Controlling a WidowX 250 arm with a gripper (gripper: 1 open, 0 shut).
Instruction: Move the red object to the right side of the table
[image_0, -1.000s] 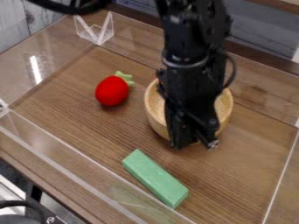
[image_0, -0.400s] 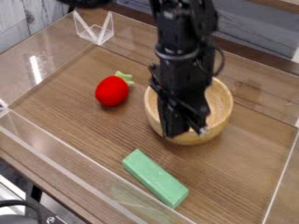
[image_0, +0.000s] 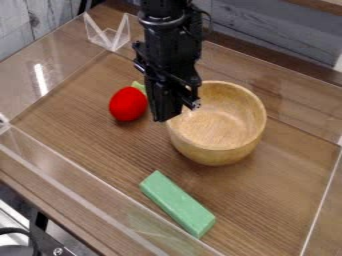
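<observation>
**Closed gripper hangs beside the red toy, at the bowl's left rim**

Nearest the camera, a low clear acrylic wall (image_0: 80, 205) crosses the lower left, with glare smearing its edge. Just behind it a green rectangular block (image_0: 178, 202) lies flat on the brown wood-grain table (image_0: 80, 140), its long axis running from the middle toward the lower right corner.

Farther in, a wooden bowl (image_0: 221, 125) sits upright and right of centre, its inside bare. At its left rim the black gripper (image_0: 166, 110) points straight down, its jaws drawn together with nothing between them; the tips hang over the table just beside the bowl's rim, and whether they touch either cannot be told.

The red object (image_0: 127, 104) rests on the table left of the gripper, close to it, in the left half of the tabletop and well apart from the right wall. It is roundish, with no clear long axis. Its green leafy top seems to point up and toward the right rear, but the arm covers most of that part, so only a sliver of green shows. Whether the gripper touches the toy cannot be made out.

At the far left corner a clear triangular bracket (image_0: 110, 32) stands on the wall. The arm's upper links run out of the top edge, and the scene beyond the table is blurred
</observation>
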